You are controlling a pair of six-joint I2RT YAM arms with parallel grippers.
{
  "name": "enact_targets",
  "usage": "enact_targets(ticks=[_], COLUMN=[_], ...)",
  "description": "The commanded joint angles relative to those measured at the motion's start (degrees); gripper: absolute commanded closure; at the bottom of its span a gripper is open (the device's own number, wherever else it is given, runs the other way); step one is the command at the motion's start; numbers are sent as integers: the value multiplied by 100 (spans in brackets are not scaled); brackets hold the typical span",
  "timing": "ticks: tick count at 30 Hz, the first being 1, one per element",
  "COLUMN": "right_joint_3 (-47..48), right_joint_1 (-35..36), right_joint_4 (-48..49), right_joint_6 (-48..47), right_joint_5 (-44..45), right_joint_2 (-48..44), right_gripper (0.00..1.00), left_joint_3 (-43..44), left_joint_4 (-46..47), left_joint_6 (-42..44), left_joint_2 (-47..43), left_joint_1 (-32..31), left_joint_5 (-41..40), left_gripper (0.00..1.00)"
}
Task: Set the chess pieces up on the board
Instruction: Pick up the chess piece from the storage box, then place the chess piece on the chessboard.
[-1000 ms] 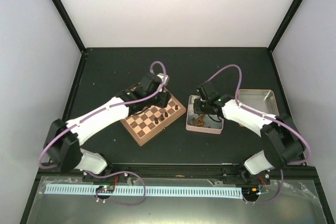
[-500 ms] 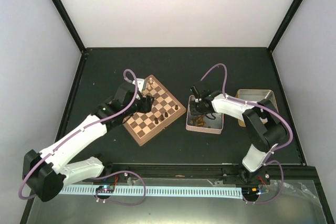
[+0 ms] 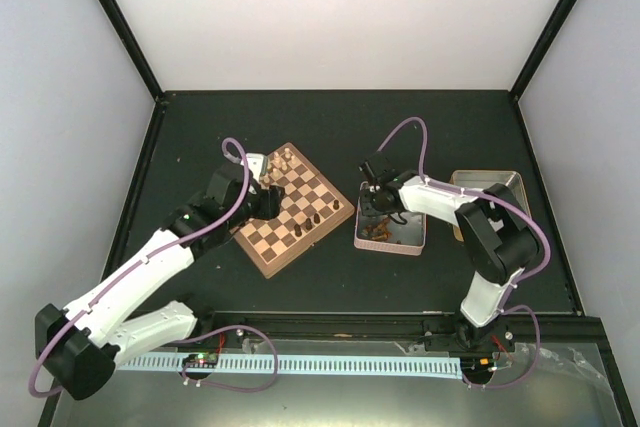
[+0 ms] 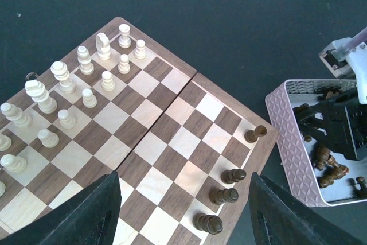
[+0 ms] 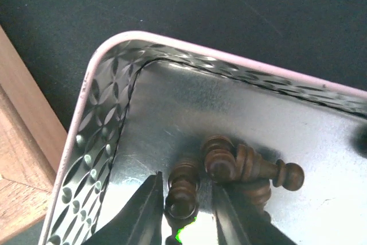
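The board (image 3: 292, 222) lies at the table's middle, also in the left wrist view (image 4: 172, 119). Several dark chess pieces (image 4: 223, 195) stand along its right edge, seen from above too (image 3: 316, 217). More dark pieces (image 5: 252, 167) lie in a pink-rimmed tin (image 3: 392, 244). My right gripper (image 3: 379, 209) is down inside that tin (image 5: 114, 55). In its own view the right gripper (image 5: 184, 213) is narrowly open, its fingers on either side of one dark piece (image 5: 182, 190), with a small gap on the right. My left gripper (image 3: 267, 199) hovers over the board's left part; it (image 4: 183, 205) is partly open and empty.
Several cream pieces (image 4: 86, 78) stand on the board's far left rows (image 3: 283, 160). A silvery rectangular tin (image 3: 489, 188) lies at the right, behind the right arm. The board's corner (image 5: 23, 159) is just left of the pink tin. Pale walls border the table.
My left gripper has drawn back leftward from the board's middle to its left part. My right gripper has gone down into the pink tin and stayed there.
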Motion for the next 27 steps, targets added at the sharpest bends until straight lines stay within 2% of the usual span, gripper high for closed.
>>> enact_targets(ticks=[1,4,8,18,27], right_joint_3=[57,-68,-395,-1290,-1478], right_joint_1=[-40,-40,-40,-45,-49], right_joint_4=[192,364,690,1307,1292], right_joint_6=[-47,5,137,576,1090], right_joint_5=[210,232,265,400,-366], right_joint_2=[41,-129,-588,-1957,-2676], right_gripper=[79,90,95,95,95], left_joint_3=[-19,-67,-69,-260,-863], left_joint_4=[-117,-46,31,619,1891], left_joint_6=[-84,-125,-146,-310,-644], left_joint_2=[-190,-224,-231,-298,-437], left_joint_1=[55,56,58,58,48], left_joint_5=[-31,78,279,1038,2188], left_gripper=[37,37,37,37,35])
